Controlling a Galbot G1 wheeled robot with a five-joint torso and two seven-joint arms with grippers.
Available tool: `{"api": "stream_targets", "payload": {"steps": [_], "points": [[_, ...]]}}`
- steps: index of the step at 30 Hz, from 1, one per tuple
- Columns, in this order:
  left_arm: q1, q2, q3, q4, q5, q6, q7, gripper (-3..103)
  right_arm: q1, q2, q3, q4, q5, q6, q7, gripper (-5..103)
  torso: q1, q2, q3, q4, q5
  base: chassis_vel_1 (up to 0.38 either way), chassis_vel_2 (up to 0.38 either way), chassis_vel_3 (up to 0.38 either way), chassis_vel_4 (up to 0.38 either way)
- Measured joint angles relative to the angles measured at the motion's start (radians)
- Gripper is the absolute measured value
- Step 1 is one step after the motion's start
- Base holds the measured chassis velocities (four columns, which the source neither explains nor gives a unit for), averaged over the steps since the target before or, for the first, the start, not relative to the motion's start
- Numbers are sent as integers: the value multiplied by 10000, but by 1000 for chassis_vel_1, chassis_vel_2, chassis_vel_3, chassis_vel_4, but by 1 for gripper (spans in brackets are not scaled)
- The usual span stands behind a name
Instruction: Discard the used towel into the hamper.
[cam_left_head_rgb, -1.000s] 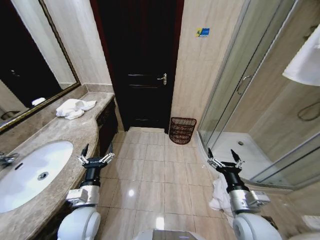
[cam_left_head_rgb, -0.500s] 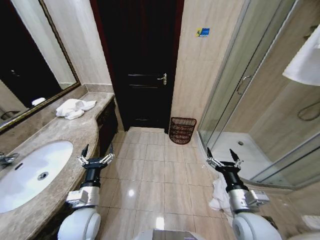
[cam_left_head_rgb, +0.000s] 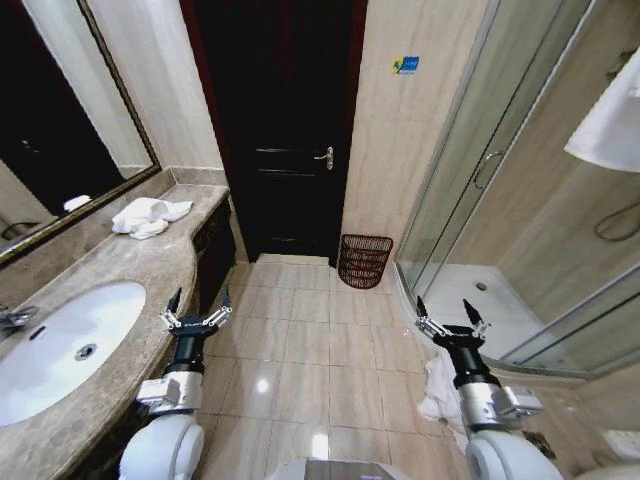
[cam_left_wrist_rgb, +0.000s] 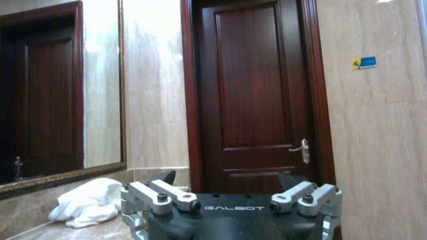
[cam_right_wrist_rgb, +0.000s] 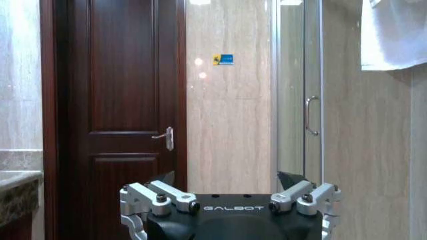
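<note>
A crumpled white towel (cam_left_head_rgb: 150, 215) lies on the far end of the marble counter, and the left wrist view shows the same towel (cam_left_wrist_rgb: 87, 202) under the mirror. A second white cloth (cam_left_head_rgb: 436, 385) lies bunched on the floor tiles beside my right arm. The hamper (cam_left_head_rgb: 364, 260), a dark reddish-brown woven basket, stands on the floor against the wall to the right of the door. My left gripper (cam_left_head_rgb: 201, 296) (cam_left_wrist_rgb: 227, 176) is open and empty beside the counter's front edge. My right gripper (cam_left_head_rgb: 442, 303) (cam_right_wrist_rgb: 227, 176) is open and empty near the shower's corner.
A dark wooden door (cam_left_head_rgb: 285, 130) stands shut straight ahead. The counter with its white sink (cam_left_head_rgb: 60, 345) runs along the left under a framed mirror. The glass shower enclosure (cam_left_head_rgb: 500, 200) takes up the right, with a white towel (cam_left_head_rgb: 610, 125) hanging over it. Beige floor tiles (cam_left_head_rgb: 310, 340) lie between.
My left gripper has edged slightly to the right. The right gripper has barely shifted. The towels and the hamper lie as before.
</note>
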Motion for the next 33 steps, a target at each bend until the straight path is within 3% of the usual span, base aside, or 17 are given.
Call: {"api": "stream_targets", "payload": {"steps": [33], "points": [[338,69,-69,-63,69,-268,2,100,-143,3,-108,-38,-145,210,-35,100,0,0,0,0,0,-15,15,18,-17]]}}
